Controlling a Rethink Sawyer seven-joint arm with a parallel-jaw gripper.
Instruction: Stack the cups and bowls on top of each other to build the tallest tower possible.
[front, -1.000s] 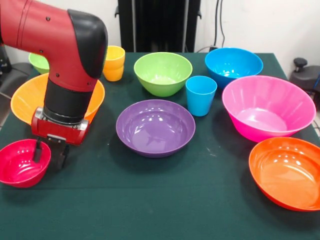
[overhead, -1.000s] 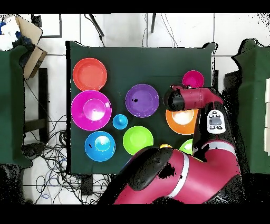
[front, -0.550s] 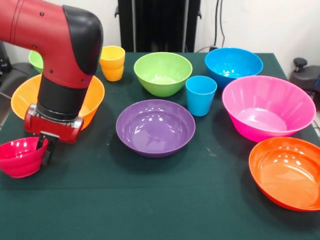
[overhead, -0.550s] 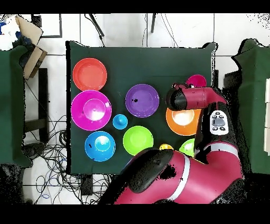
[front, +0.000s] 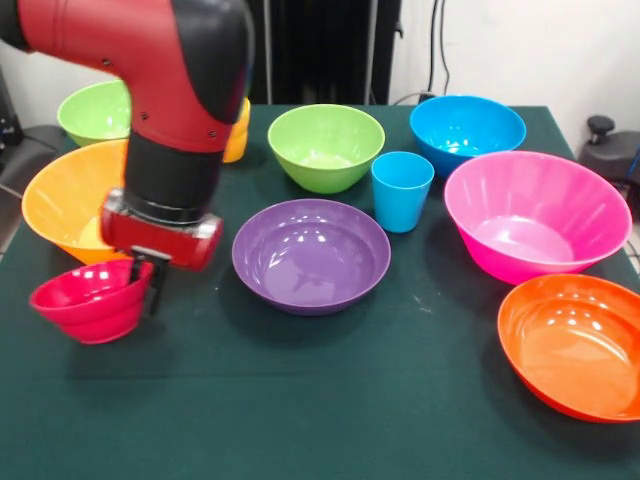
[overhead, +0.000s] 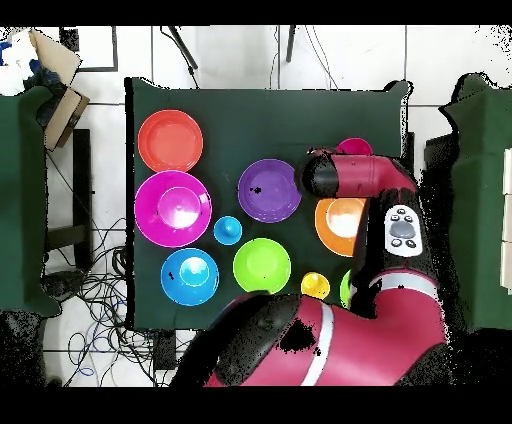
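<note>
My gripper (front: 146, 284) is shut on the right rim of the small crimson bowl (front: 85, 300), which hangs tilted just above the table at the front left. In the overhead view the arm covers the gripper and only part of the crimson bowl (overhead: 353, 147) shows. The purple bowl (front: 311, 255) sits right of it, mid-table. Behind stand a green bowl (front: 325, 146), the light blue cup (front: 402, 190) and the yellow-orange cup (front: 240, 128), mostly hidden by the arm. A second green bowl (front: 95, 110) is at the back left.
A large orange bowl (front: 60, 195) lies just behind the crimson one. The blue bowl (front: 467, 130), large pink bowl (front: 536, 215) and red-orange bowl (front: 575, 345) fill the right side. The table's left edge is close to the held bowl.
The gripper closed on the crimson bowl's rim, lifted it off the table, and has carried it rightward toward the purple bowl in the front view.
</note>
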